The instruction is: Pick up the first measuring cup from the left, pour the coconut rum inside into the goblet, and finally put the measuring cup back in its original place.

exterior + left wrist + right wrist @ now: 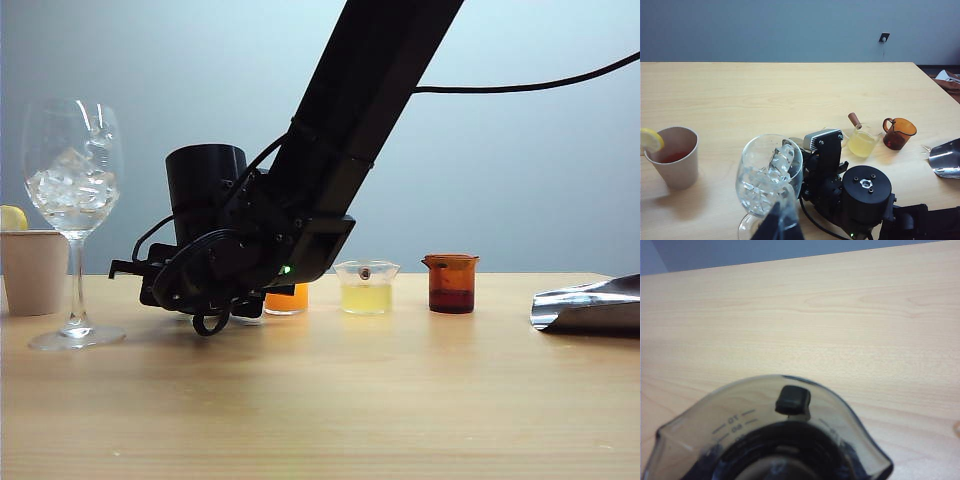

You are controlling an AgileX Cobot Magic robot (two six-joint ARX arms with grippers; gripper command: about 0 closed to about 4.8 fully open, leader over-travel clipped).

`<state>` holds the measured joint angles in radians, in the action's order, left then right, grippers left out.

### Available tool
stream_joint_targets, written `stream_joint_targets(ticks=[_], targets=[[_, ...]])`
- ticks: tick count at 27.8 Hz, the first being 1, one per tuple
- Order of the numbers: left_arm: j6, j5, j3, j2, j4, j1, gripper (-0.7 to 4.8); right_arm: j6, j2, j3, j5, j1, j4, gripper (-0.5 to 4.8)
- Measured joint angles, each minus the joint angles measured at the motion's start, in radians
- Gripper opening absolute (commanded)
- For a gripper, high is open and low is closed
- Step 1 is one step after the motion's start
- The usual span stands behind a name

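Right gripper (205, 300): low on the table, betw goblet and orange cup; jaws not clearly seen, can't tell if gripping
First measuring cup (765, 440): smoky grey, directly under right wrist cam; dark handle (792, 400) at its rim, dark fingers low at its two sides
Goblet (72, 180): upright w/ ice, left of right gripper, apart from it
Paper cup (33, 270): just beside goblet, lemon slice on rim
Left gripper (777, 225): only dark tips in view in front of goblet; opening can't be told
Yellow cup (366, 287), amber cup (451, 283): right of arm, on table
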<state>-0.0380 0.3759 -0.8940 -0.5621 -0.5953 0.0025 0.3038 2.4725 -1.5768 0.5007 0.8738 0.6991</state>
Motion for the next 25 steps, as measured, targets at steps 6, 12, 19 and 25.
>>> stream_joint_targets(ticks=[6,12,19,25], targets=[[0.0,0.0,0.0,0.0,0.0,0.0,-0.05,-0.087,0.0,0.0,-0.049,0.008,-0.002,0.38],[0.0,0.0,0.0,0.0,0.0,0.0,-0.05,-0.151,-0.014,0.002,-0.056,0.015,-0.031,0.2],[0.0,0.0,0.0,0.0,0.0,0.0,-0.05,-0.156,-0.035,0.006,-0.056,0.015,-0.055,0.16],[0.0,0.0,0.0,0.0,0.0,0.0,-0.05,-0.156,-0.094,0.006,-0.057,0.015,-0.11,0.08]])
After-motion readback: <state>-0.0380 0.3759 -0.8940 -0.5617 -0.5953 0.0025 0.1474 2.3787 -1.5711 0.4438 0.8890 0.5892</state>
